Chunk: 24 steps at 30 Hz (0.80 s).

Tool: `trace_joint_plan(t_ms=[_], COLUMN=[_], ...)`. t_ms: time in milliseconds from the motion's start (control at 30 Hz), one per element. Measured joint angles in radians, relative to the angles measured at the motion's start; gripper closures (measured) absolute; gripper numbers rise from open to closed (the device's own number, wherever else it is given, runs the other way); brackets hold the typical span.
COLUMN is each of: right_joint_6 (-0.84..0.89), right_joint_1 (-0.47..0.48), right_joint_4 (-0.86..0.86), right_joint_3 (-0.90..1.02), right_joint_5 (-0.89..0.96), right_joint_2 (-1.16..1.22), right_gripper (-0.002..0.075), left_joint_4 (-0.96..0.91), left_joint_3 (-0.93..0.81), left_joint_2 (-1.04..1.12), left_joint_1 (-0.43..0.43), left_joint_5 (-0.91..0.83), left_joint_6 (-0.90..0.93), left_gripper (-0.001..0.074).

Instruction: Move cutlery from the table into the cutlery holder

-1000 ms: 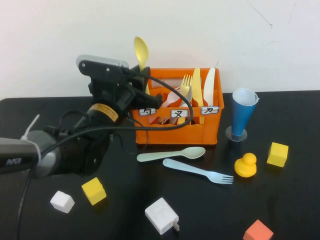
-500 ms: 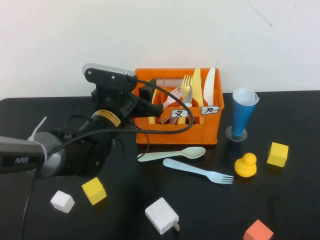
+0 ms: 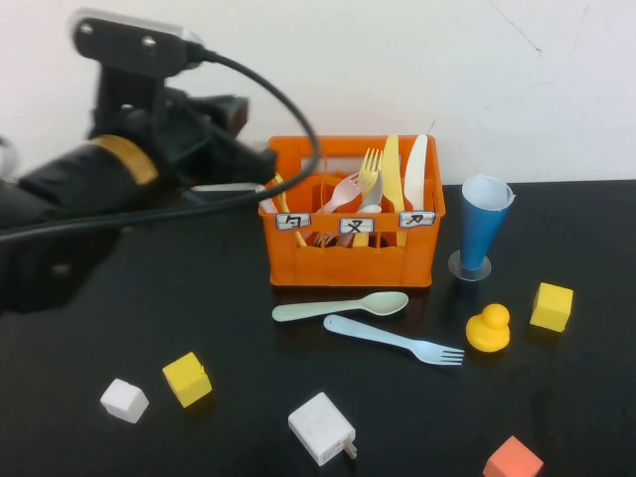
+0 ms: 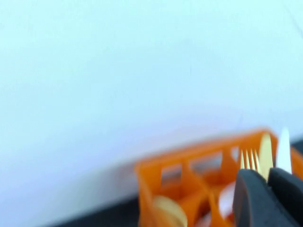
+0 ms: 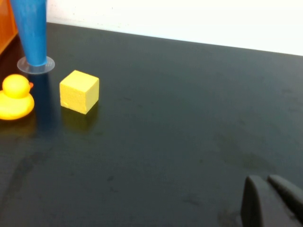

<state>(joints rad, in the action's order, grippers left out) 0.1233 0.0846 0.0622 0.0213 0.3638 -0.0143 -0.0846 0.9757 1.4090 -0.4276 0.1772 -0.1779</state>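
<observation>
The orange cutlery holder [image 3: 353, 263] stands at the back middle of the black table, with forks and knives upright in it. The pale yellow spoon [image 3: 281, 195] leans in its left compartment; its bowl shows in the left wrist view [image 4: 165, 210]. The mint-green spoon [image 3: 338, 307] and light blue fork [image 3: 393, 340] lie on the table in front of the holder. My left gripper [image 3: 260, 159] hovers, empty, above and left of the holder [image 4: 189, 165], its fingers [image 4: 253, 198] together. My right gripper [image 5: 272, 198] is shut and empty, low over bare table, out of the high view.
A blue cone cup [image 3: 484, 227] stands right of the holder, with a yellow duck [image 3: 489, 329] and a yellow cube [image 3: 552, 306] near it. A second yellow cube [image 3: 187, 379], a white cube [image 3: 123, 400], a white charger [image 3: 321, 428] and an orange cube [image 3: 513, 462] lie along the front.
My left gripper lowered the pale yellow spoon into the holder's left compartment, let it go, then rose up and to the left. The spoon and fork on the table have not moved.
</observation>
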Motion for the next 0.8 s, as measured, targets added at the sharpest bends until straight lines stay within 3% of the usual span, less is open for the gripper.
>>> trace_joint_plan(t_ms=[200, 433, 567, 800], right_joint_6=[0.000, 0.000, 0.000, 0.000], right_joint_1=[0.000, 0.000, 0.000, 0.000], right_joint_4=[0.000, 0.000, 0.000, 0.000], right_joint_3=[0.000, 0.000, 0.000, 0.000], right_joint_5=[0.000, 0.000, 0.000, 0.000], right_joint_2=[0.000, 0.000, 0.000, 0.000], right_gripper=[0.0730, 0.0730, 0.0730, 0.0730], left_joint_4=[-0.061, 0.102, 0.238, 0.353], left_joint_3=[0.000, 0.000, 0.000, 0.044], left_joint_2=[-0.113, -0.077, -0.036, 0.057], left_joint_1=[-0.083, -0.240, -0.255, -0.257], left_joint_5=[-0.357, -0.772, -0.966, -1.170], left_joint_6=[0.099, 0.603, 0.826, 0.934], left_gripper=[0.0730, 0.0735, 0.0735, 0.0735])
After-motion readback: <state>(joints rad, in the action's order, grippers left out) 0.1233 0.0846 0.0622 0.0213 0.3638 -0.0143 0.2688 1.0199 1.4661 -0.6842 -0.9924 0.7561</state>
